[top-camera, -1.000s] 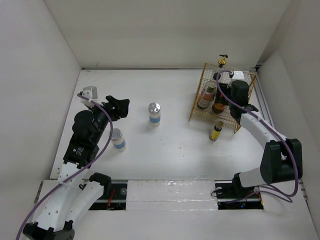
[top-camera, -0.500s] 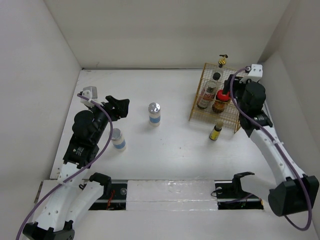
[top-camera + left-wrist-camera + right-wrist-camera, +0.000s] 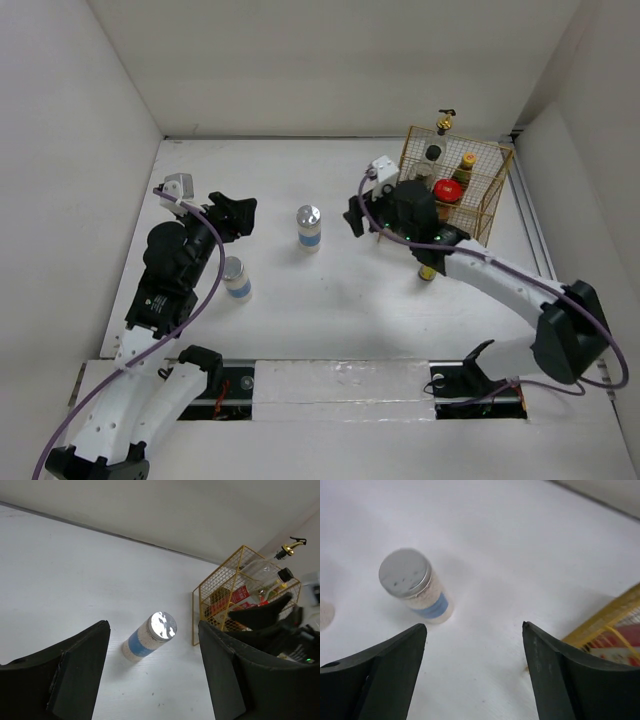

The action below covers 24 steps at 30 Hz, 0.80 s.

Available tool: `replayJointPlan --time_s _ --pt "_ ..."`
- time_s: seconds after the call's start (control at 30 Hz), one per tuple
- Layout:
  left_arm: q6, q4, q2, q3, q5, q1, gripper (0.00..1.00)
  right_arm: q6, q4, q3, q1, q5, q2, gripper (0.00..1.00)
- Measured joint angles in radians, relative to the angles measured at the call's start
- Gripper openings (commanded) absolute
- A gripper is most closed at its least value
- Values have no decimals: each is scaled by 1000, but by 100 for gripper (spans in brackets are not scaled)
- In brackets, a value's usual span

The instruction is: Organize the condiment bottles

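A silver-lidded, blue-labelled jar point(image 3: 309, 228) stands mid-table; it also shows in the left wrist view point(image 3: 149, 636) and the right wrist view point(image 3: 415, 587). A second such jar point(image 3: 236, 278) stands near the left arm. The gold wire basket point(image 3: 490, 205) holds the pump-top bottle point(image 3: 445, 122), a black-capped bottle point(image 3: 433, 152), the green gold-capped bottle point(image 3: 466, 166) and the red-lidded jar point(image 3: 446, 190). The small yellow bottle point(image 3: 428, 270) stands in front of the basket, partly under the right arm. My left gripper point(image 3: 235, 213) is open and empty, left of the middle jar. My right gripper point(image 3: 357, 212) is open and empty, right of it.
White walls close in the table on the left, back and right. The basket point(image 3: 240, 592) stands at the back right corner, and its near corner shows in the right wrist view point(image 3: 615, 622). The right arm stretches across the front of the basket.
My right gripper has come out of the basket and swung left, now open beside the middle jar. The red-lidded jar now shows in the basket. The left arm has barely moved.
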Motion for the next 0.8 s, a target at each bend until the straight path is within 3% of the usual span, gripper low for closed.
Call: replayJointPlan --time_s 0.13,0.6,0.67,0.8 --pt "0 0 -5 0 -1 0 66 -16 -18 42 74 -47 154 91" --pt "0 0 -11 0 -5 0 66 -35 -13 269 136 -169 427 92" --pt "0 0 -11 0 -4 0 66 -36 -15 286 141 -180 456 88" --pt "0 0 -11 0 -4 0 66 -39 -16 320 143 -190 506 62"
